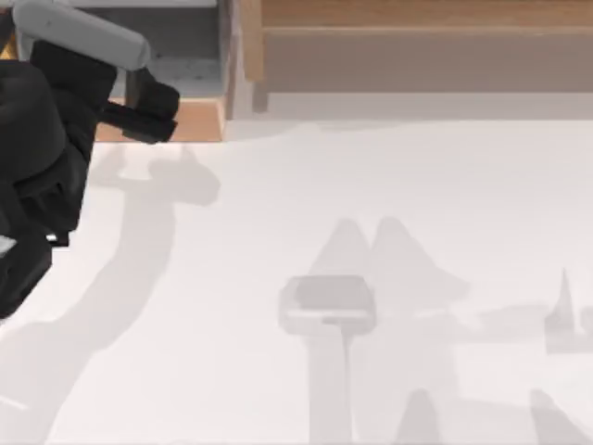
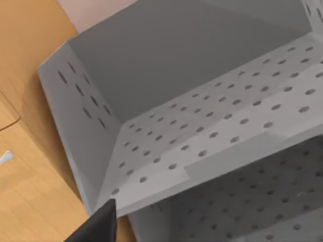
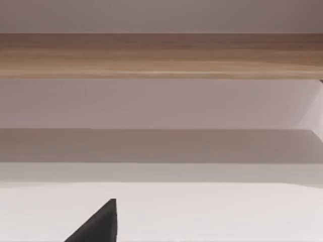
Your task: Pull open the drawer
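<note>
**Q:** While the left arm is reaching to the table's [image 1: 389, 185] far left corner, where is the drawer [image 1: 190, 121] lying relative to the tool?

**A:** My left gripper [image 1: 148, 113] is sitting in front of the grey perforated shelves, with the drawer's orange-brown front board off to their left. The grey perforated shelving [image 2: 212, 136] is standing just beside it, open to my left wrist camera. I cannot tell whether the tool is spread or closed.

**Q:** Which way is the coming pull pointing?

**A:** In my judgement, square to that board, away from the cabinet and toward the near edge of the table. The left arm is by far the nearer one. My right gripper [image 3: 101, 224] is idling over bare table, facing the pale tan wooden front [image 3: 161, 55]; I cannot tell its state either.
</note>
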You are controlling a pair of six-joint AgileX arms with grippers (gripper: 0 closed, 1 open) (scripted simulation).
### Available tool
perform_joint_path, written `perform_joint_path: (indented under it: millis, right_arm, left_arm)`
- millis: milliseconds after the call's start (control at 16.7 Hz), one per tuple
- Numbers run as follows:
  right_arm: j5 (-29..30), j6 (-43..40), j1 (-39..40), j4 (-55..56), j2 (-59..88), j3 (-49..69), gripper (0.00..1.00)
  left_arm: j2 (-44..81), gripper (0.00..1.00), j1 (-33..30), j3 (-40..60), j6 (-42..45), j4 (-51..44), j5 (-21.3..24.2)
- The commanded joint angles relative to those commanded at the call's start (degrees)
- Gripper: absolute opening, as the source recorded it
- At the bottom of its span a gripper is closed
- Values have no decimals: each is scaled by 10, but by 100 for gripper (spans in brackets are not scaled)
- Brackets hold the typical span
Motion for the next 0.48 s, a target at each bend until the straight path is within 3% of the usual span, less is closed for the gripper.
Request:
perform_joint_path:
  millis: [480]
  right_arm:
    - [0,0,0,0,0,0,100]
  left_arm:
    - [328,100,299,162,380,160,311]
